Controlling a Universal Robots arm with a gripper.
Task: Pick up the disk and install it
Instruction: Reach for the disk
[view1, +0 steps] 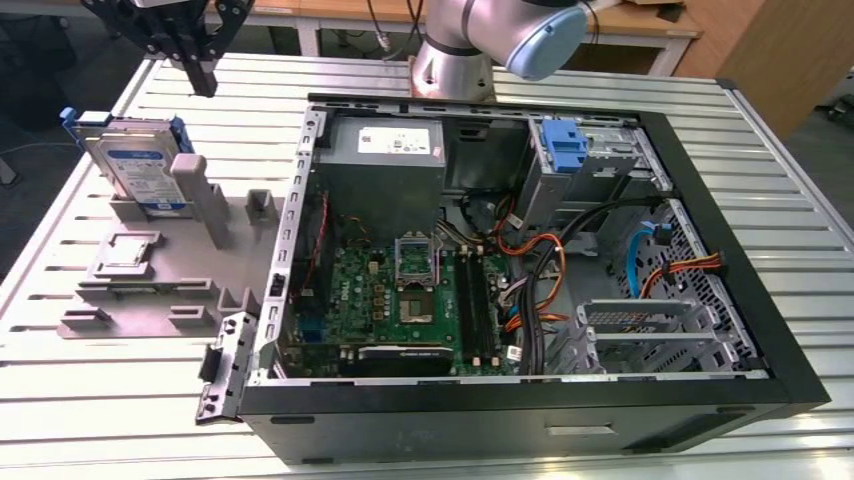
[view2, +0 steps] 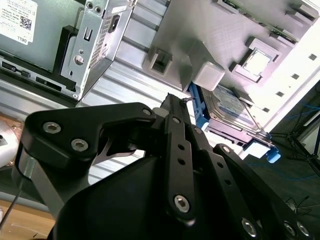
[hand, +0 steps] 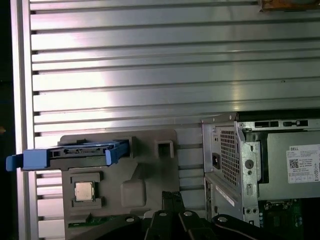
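The disk (view1: 140, 165) is a silver-grey drive with a white-and-blue label in a blue carrier. It stands on its edge in a grey fixture (view1: 160, 290) on the exterior view's left. In the first wrist view the disk (hand: 75, 152) appears edge-on, and in the second wrist view the disk (view2: 230, 110) lies beyond the fingertips. My gripper (view1: 200, 75) hangs above the table, higher than the disk and a little toward the exterior view's right of it, touching nothing. Its black fingers (hand: 172, 200) are pressed together with nothing between them.
An open computer case (view1: 747, 300) takes up the middle and the exterior view's right, with a motherboard (view1: 400, 300), a power supply (view1: 387, 145) and a drive cage carrying a blue bracket (view1: 567, 145). The fixture also holds a processor chip (hand: 83, 190). Everything stands on a slatted aluminium table (hand: 150, 65).
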